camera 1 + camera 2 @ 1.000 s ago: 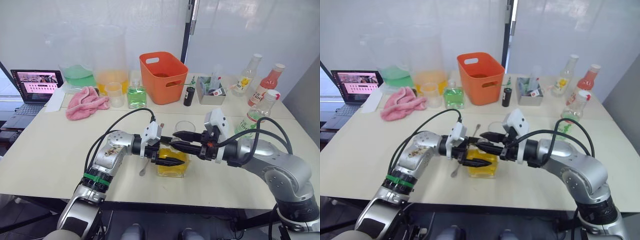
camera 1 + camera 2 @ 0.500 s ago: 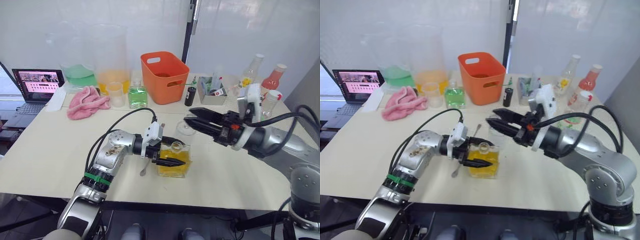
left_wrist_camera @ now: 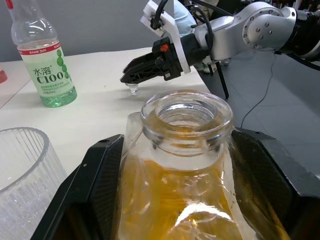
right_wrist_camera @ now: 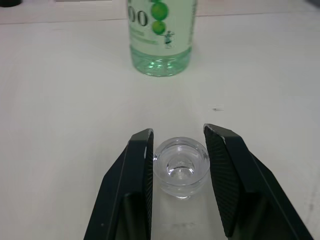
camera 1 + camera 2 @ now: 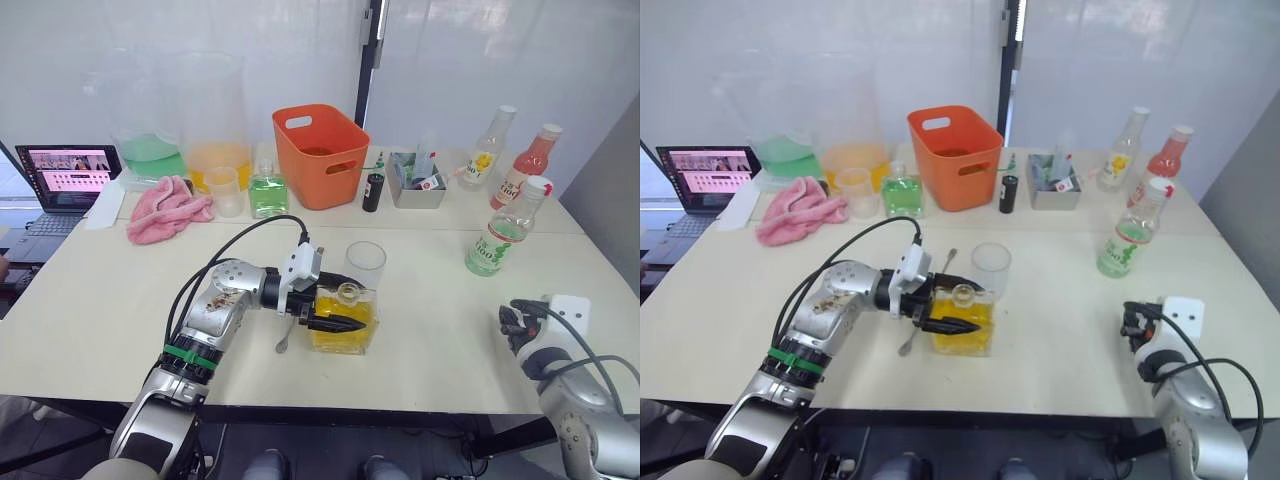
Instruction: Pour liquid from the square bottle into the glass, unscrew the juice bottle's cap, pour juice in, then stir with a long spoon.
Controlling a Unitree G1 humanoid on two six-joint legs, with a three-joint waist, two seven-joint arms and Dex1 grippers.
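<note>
The square bottle (image 5: 352, 334) of yellow liquid stands upright at the table's front middle. My left gripper (image 5: 341, 305) is shut on it, and its neck (image 3: 186, 118) is open. Just behind it stands the glass (image 5: 366, 264), holding nothing. The long spoon (image 5: 911, 339) lies flat under my left wrist. The juice bottle (image 5: 494, 243) stands at the right with its white cap (image 5: 541, 186) on. Near the front right edge, my right gripper (image 5: 514, 322) is low over the table, shut on a clear glass stopper (image 4: 180, 167).
Along the back stand an orange basket (image 5: 320, 155), a green square bottle (image 5: 267, 192), two big jugs (image 5: 215, 130), a small cup (image 5: 225, 190), a pink cloth (image 5: 165, 208), a laptop (image 5: 70, 170), a grey tray (image 5: 418, 190), and yellow-label (image 5: 485, 150) and pink (image 5: 522, 168) bottles.
My right gripper has drawn away from the square bottle's neck to the front right of the table, carrying the stopper. The bottle's neck now stands open. My left gripper has kept still.
</note>
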